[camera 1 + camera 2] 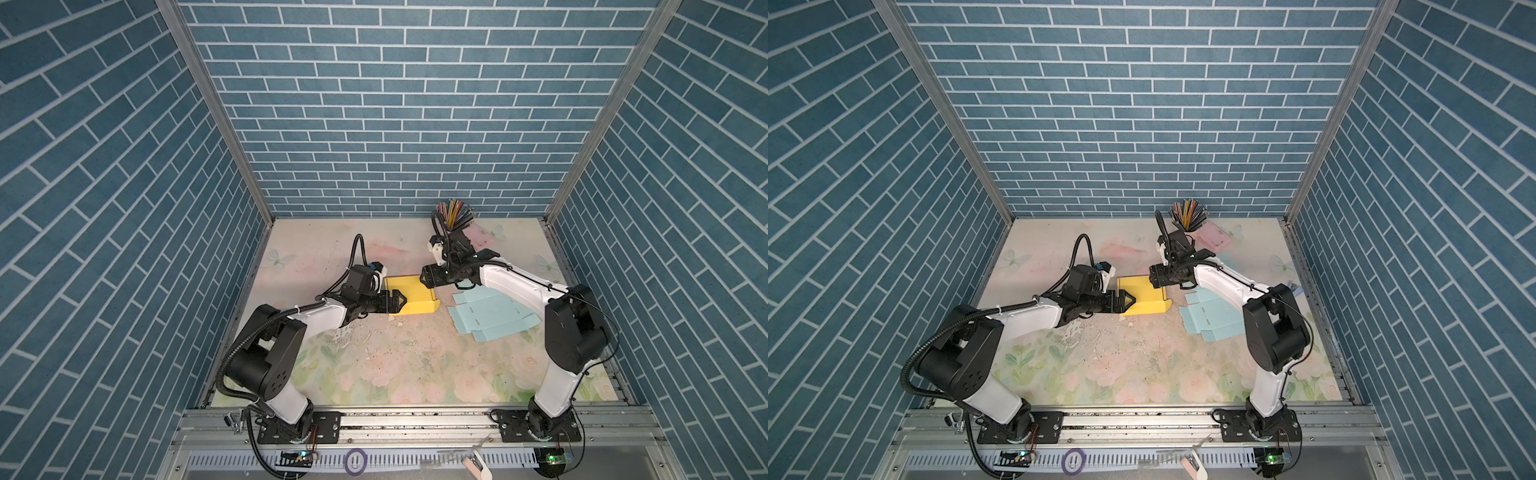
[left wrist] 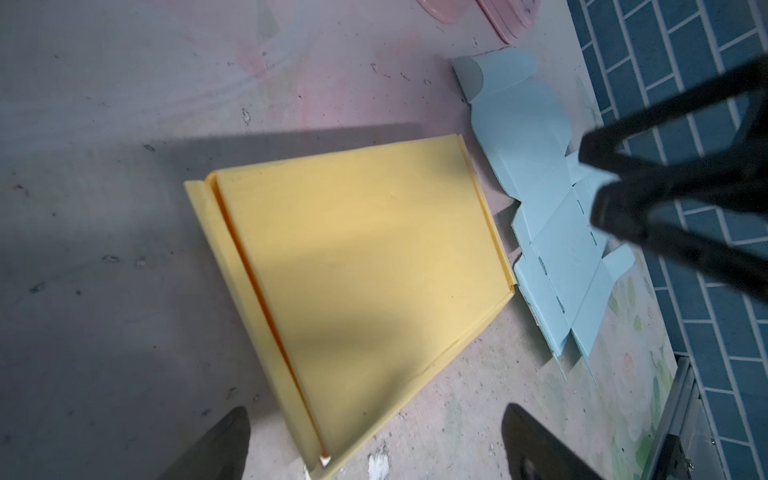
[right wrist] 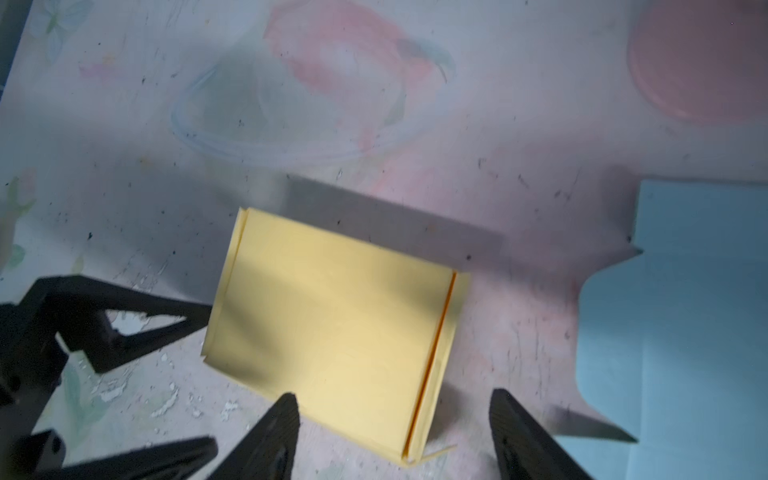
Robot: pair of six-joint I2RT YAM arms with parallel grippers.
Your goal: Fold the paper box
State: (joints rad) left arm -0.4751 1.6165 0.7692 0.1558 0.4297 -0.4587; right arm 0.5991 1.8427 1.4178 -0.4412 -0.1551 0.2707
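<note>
Blue brick walls (image 1: 374,124) enclose the scuffed floral counter (image 1: 395,365), where the left end effector (image 2: 376,411) and right end effector (image 3: 395,399) hang spread by the paper box (image 1: 415,299).

Matt paper, scuffed tabletop
The yellow paper box (image 2: 353,257) looks smooth and matt; the floral table cover (image 1: 395,365) at centre is scratched, flaking.

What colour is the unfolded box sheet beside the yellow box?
Light blue; the sheet shows best in the left wrist view.
</note>
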